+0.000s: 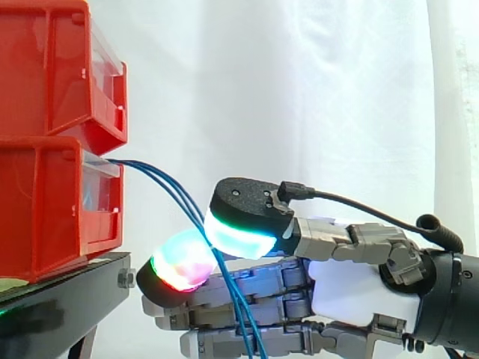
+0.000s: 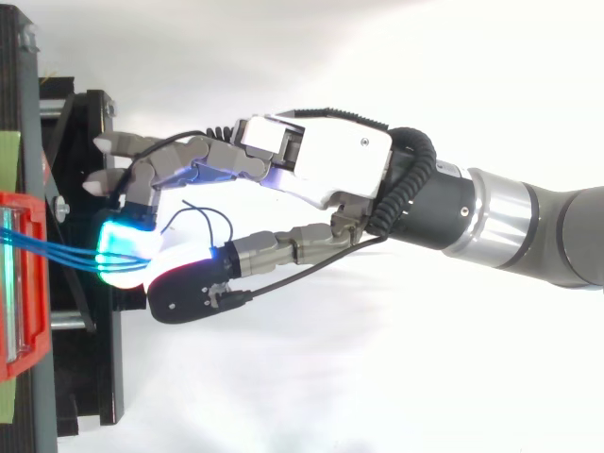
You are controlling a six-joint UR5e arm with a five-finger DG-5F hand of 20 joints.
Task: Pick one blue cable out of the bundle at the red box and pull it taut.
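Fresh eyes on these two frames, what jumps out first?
The glowing pads of the robot hand, cyan and red-green, sit mid-frame in the side view. They pinch several blue cables, which run out of the lower red bin at left and hang down across the robot hand.

Cables run from the lower bin (stacked under the upper bin, on the stand) rightward to the hand.

Black stand here, and the lower red bin sits right on it, with a second red bin stacked on top of that one.
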